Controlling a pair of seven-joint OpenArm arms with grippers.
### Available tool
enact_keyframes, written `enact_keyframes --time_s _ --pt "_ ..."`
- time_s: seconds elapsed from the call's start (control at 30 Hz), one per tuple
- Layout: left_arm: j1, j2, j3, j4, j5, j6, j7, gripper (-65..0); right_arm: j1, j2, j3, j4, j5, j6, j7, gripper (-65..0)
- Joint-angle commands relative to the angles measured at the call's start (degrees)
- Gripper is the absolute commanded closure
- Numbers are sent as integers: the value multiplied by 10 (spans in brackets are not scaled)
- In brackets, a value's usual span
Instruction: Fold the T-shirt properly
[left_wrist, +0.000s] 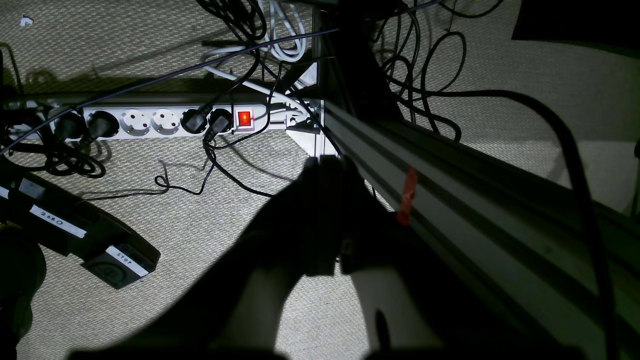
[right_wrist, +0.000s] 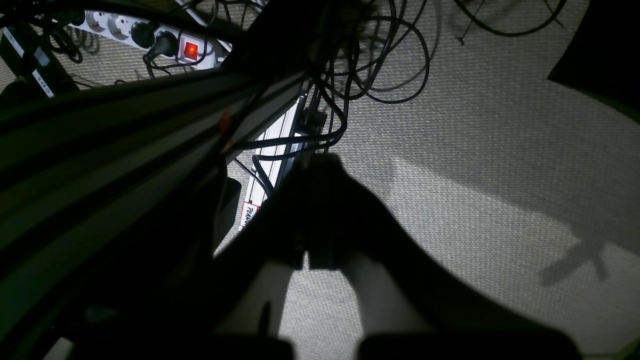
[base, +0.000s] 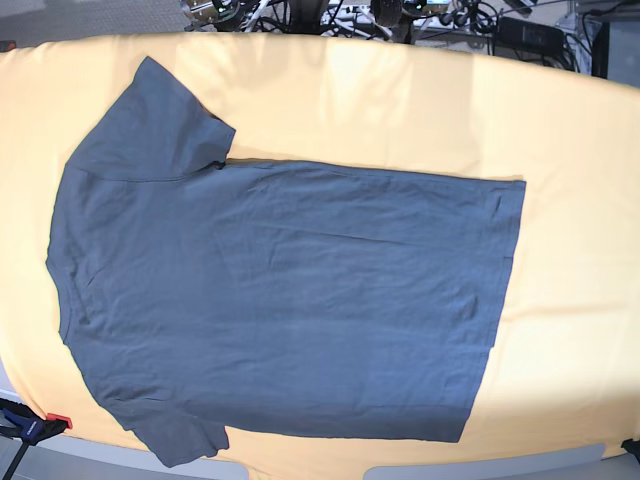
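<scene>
Slate-grey T-shirt (base: 285, 305) lies flat, collar left, hem right.

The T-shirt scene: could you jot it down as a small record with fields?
garment: T-shirt, blue-grey, spread flat, unfolded
surface: orange-yellow cloth
collar end: base view's left
arms: neither over the table
left gripper: shut, empty, hanging above the floor by a power strip
right gripper: shut, empty, above the floor
folding: not begun
</scene>
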Motion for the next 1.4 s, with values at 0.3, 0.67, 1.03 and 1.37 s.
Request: enact_keyframes --time_s 0.3,0.67,1.03,1.37 --pt "3 0 0 4 1 -5 -8 0 -2 2 1 7 -24 -70 -49 0" --pt "3 0 0 4 1 -5 -7 0 -2 2 1 7 -89 6 -89 0" --pt "115 -49 0 127 5 -38 76 0 -118 23 1 93 -100 53 -144 0" --pt "337 -155 0 416 -33 -35 117 0 -366 83 1 431 -94 105 -212 0"
